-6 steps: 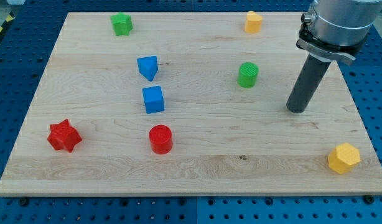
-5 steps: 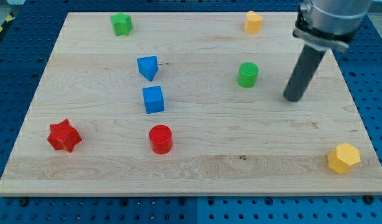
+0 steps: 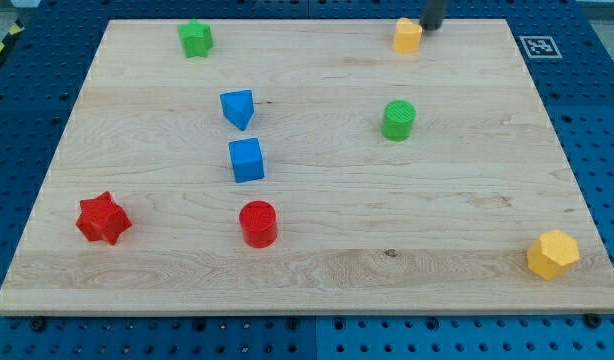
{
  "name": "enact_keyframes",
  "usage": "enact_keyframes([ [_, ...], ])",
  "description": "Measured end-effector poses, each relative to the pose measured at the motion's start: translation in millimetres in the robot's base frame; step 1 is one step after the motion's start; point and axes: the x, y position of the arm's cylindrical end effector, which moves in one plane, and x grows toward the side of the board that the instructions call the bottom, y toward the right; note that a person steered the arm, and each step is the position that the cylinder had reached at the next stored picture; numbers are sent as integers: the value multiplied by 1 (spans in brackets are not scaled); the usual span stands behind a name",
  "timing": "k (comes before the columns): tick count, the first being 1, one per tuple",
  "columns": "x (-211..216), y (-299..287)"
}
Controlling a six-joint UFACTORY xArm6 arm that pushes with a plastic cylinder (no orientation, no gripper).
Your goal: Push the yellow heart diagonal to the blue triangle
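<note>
Right now my tip (image 3: 431,27) sits at the view's top edge, just beside the yellow heart (image 3: 407,35) on its right and slightly above it, seemingly touching or nearly so; the rod carries no jaws at all, so there is nothing to open or close. From the yellow heart, the blue triangle (image 3: 238,108) lies well away to the view's left and lower down, with the blue cube (image 3: 246,160) just below that triangle. The green cylinder (image 3: 398,120) stands below the heart. Judging by this, a push leftward and downward from where the tip stands would carry the heart toward the triangle.
</note>
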Motion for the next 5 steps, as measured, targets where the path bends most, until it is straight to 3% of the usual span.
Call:
enact_keyframes([
  [1,9,-34],
  [3,51,-50],
  [5,66,-70],
])
